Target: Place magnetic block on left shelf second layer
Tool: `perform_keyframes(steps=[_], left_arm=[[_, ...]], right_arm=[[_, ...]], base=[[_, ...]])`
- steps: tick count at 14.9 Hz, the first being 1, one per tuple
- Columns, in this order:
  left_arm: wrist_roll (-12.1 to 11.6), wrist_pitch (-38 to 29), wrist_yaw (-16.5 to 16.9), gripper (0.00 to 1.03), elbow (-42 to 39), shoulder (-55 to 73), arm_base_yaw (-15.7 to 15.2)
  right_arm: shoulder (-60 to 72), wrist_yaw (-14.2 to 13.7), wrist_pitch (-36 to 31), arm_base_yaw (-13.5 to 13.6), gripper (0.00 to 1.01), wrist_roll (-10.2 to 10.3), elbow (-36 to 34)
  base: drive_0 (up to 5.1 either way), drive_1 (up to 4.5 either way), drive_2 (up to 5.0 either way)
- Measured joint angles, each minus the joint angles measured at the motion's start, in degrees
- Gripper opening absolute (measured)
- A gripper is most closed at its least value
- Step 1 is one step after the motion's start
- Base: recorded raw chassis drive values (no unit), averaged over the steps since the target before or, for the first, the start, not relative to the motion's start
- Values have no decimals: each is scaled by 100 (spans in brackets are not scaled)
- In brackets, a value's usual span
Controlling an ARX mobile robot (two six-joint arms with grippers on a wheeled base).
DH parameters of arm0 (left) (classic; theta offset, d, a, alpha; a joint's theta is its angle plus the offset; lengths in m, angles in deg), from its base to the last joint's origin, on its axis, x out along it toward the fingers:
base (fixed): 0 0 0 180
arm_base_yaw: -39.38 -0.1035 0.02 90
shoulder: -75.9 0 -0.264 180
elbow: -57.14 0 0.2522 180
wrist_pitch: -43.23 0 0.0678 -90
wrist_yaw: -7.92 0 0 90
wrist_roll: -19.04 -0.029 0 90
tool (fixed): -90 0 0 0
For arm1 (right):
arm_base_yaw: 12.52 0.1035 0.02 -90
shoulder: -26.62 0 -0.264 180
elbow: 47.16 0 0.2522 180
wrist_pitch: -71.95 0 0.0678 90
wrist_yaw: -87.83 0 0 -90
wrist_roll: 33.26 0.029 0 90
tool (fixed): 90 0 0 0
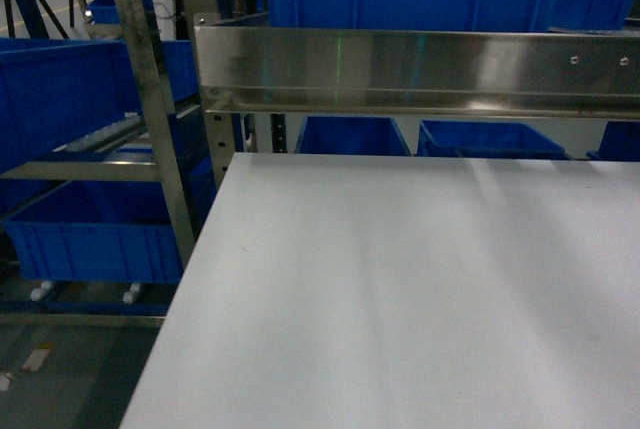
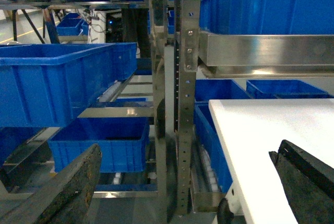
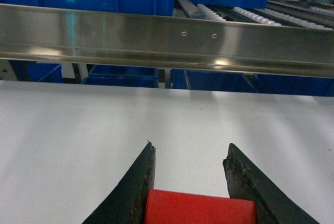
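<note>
A red magnetic block (image 3: 201, 208) sits clamped between the two dark fingers of my right gripper (image 3: 189, 153), above the white table (image 3: 78, 140); only its top edge shows at the bottom of the right wrist view. My left gripper (image 2: 185, 174) is open, its worn fingers (image 2: 78, 182) spread wide with nothing between them, hanging past the table's left edge. The left shelf (image 2: 130, 112) is a steel rack with blue bins on its layers, seen left of the table. Neither gripper shows in the head view.
A steel rail (image 1: 420, 74) crosses above the far edge of the white table (image 1: 400, 289). Perforated steel uprights (image 2: 185, 93) stand between table and left shelf. Blue bins (image 2: 57, 83) fill the shelf layers, with another blue bin (image 2: 102, 143) lower down. Roller tracks (image 3: 245, 14) lie behind the rail.
</note>
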Motion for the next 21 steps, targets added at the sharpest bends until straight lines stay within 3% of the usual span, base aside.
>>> perform_keyframes(steps=[21], left_arm=[[0, -7, 4, 98, 0, 0, 0]], right_arm=[[2, 0, 13, 0, 34, 0, -2]], base=[[-493, 242, 242]])
